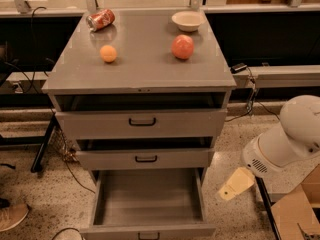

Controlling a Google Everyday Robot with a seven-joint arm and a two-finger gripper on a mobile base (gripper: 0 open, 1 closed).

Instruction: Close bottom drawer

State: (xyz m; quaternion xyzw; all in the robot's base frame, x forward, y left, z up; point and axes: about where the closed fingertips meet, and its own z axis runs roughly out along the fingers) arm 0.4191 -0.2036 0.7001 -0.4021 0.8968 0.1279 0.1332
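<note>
The bottom drawer (pixel 147 204) of the grey cabinet (pixel 142 64) is pulled far out, showing an empty grey tray; its front with a small black handle (pixel 148 235) is at the frame's lower edge. The middle drawer (pixel 145 159) and top drawer (pixel 141 122) stick out slightly. My gripper (pixel 236 184) hangs from the white arm (pixel 287 136) to the right of the open drawer, level with its right side and apart from it.
On the cabinet top lie a red can (pixel 100 19), an orange (pixel 108 53), a red apple (pixel 182 47) and a white bowl (pixel 187 20). A cardboard box (pixel 297 211) stands at lower right. A shoe (pixel 10 216) is at lower left.
</note>
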